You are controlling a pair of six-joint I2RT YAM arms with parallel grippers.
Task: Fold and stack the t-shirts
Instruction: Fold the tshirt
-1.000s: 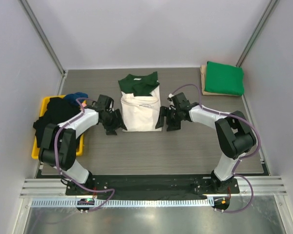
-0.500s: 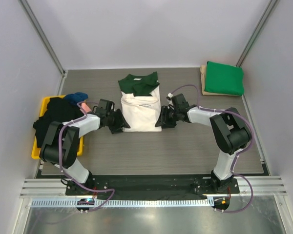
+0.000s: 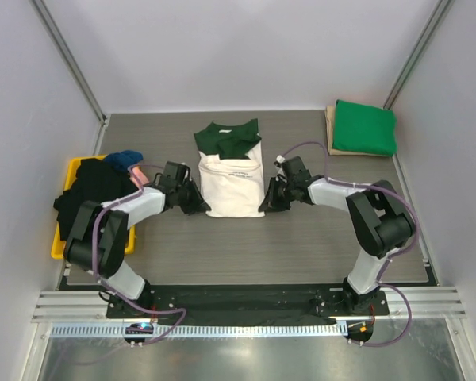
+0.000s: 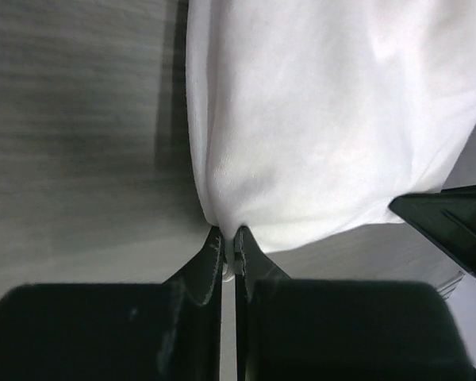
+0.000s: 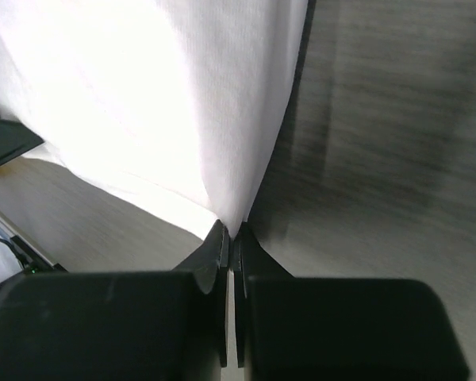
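- The cream t-shirt (image 3: pixel 232 189) lies mid-counter (image 3: pixel 301 238), partly folded, with its dark green collar end away from the arms.
- The left fingers (image 4: pixel 228 238) are pinched closed on its near left corner.
- The right fingers (image 5: pixel 232 232) are pinched closed on its near right corner.
- A folded green t-shirt (image 3: pixel 365 127) rests on a tan board (image 3: pixel 331 131) at far right.
- Dark shirts (image 3: pixel 95 182) are heaped in the yellow tray (image 3: pixel 57 246) at left.

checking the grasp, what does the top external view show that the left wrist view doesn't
Only top external: the folded green t-shirt at the far right, and the yellow tray holding dark clothes on the left. Only left wrist: a close look at the left gripper, shut on a corner of the cream t-shirt. Both: that cream t-shirt lying on the grey table.
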